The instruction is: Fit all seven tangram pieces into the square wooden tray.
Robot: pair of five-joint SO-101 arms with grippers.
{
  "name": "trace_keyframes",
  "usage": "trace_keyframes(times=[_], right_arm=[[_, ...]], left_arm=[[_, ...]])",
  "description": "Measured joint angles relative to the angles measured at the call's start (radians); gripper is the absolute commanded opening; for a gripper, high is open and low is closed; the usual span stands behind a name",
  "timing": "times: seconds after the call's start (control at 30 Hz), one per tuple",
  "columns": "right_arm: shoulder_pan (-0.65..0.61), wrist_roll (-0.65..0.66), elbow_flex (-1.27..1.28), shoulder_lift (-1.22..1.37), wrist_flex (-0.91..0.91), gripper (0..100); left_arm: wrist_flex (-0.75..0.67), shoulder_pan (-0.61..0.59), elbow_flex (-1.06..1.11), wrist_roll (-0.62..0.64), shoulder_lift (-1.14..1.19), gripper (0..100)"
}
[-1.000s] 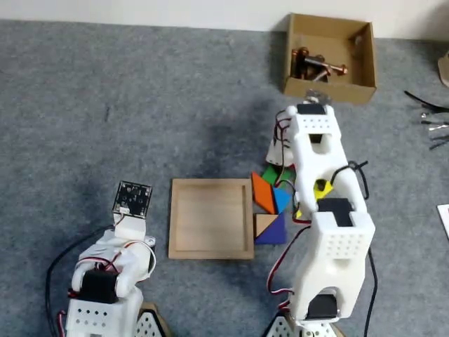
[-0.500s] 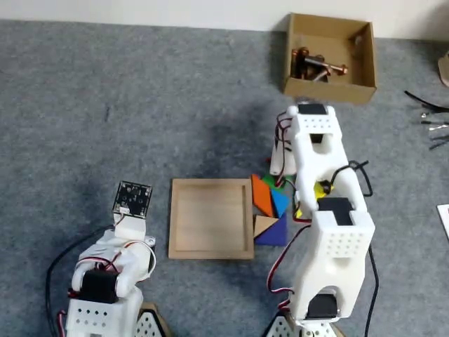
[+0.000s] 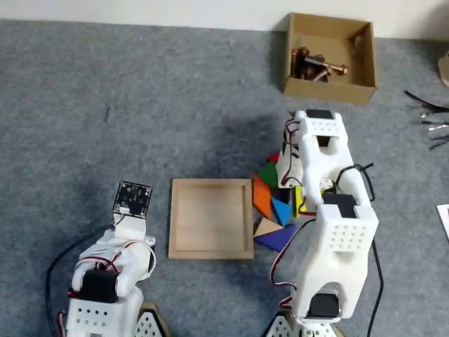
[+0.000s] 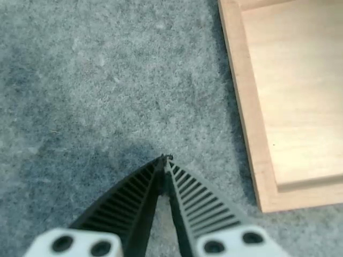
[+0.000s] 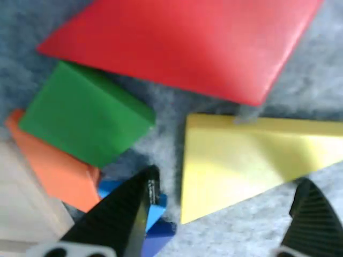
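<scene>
Here the right gripper, wide open and empty, straddles the yellow triangle, evidently to grasp it.

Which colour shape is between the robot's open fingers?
The yellow triangle. It lies between the right gripper's open fingers; the red piece, green piece and orange piece sit outside them.

Grey carpet, pale wall

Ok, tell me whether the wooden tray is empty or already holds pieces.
Empty. The wooden tray is bare wood inside; the tangram pieces lie on the carpet beside it, none inside its rim.
</scene>
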Motion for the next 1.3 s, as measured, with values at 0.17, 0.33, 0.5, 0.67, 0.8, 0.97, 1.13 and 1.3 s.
trace_keyframes(times=[0.17,0.33,0.5,0.67,0.8,0.97,1.13,1.3], right_arm=[[0.031,0.043,0.000,0.000,0.002,36.1],[0.066,0.117,0.000,0.002,0.035,32.0],[0.089,0.236,0.000,0.006,0.052,26.8],[0.109,0.407,-0.005,0.003,0.072,26.3],[0.112,0.592,-0.011,0.002,0.115,26.3],[0.127,0.819,-0.063,0.006,0.198,26.4],[0.121,0.720,-0.204,0.023,0.241,26.4],[0.120,0.338,-0.279,0.023,0.242,26.4]], left_arm=[[0.000,0.000,0.000,0.000,0.000,1],[0.000,0.000,0.000,0.000,0.000,1],[0.000,0.000,0.000,0.000,0.000,1],[0.000,0.000,0.000,0.000,0.000,1],[0.000,0.000,0.000,0.000,0.000,1],[0.000,0.000,0.000,0.000,0.000,1],[0.000,0.000,0.000,0.000,0.000,1],[0.000,0.000,0.000,0.000,0.000,1]])
